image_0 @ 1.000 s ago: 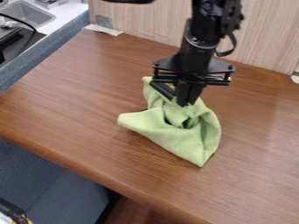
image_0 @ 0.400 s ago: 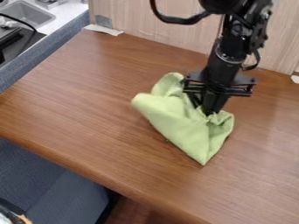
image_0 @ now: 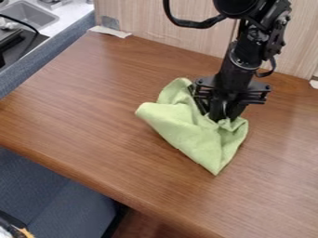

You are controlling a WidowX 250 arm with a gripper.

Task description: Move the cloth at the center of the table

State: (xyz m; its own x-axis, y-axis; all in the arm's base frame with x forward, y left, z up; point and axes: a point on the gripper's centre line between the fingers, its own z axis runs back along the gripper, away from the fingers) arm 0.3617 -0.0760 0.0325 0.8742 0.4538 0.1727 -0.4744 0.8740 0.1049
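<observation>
The black gripper (image_0: 225, 116) hangs down over the right half of the green cloth (image_0: 185, 126), its lower end touching the folds there. Crumpled and folded, the cloth lies on the brown wooden table (image_0: 93, 116), a little right of the view's middle. One corner points toward the table's front edge, another points left, and a raised fold stands just left of the gripper. Part of the cloth behind and under the gripper is hidden.
A wood-grain panel (image_0: 186, 28) rises along the table's back edge. At the upper left, past the table, are a sink (image_0: 31, 15) and a black object (image_0: 11, 44). Blue-grey upholstery (image_0: 49, 195) lies below the front edge.
The gripper has moved right and slightly down in the view. The cloth has shifted right and folded differently, its left corner now farther right; over the last moment both changed only slightly.
</observation>
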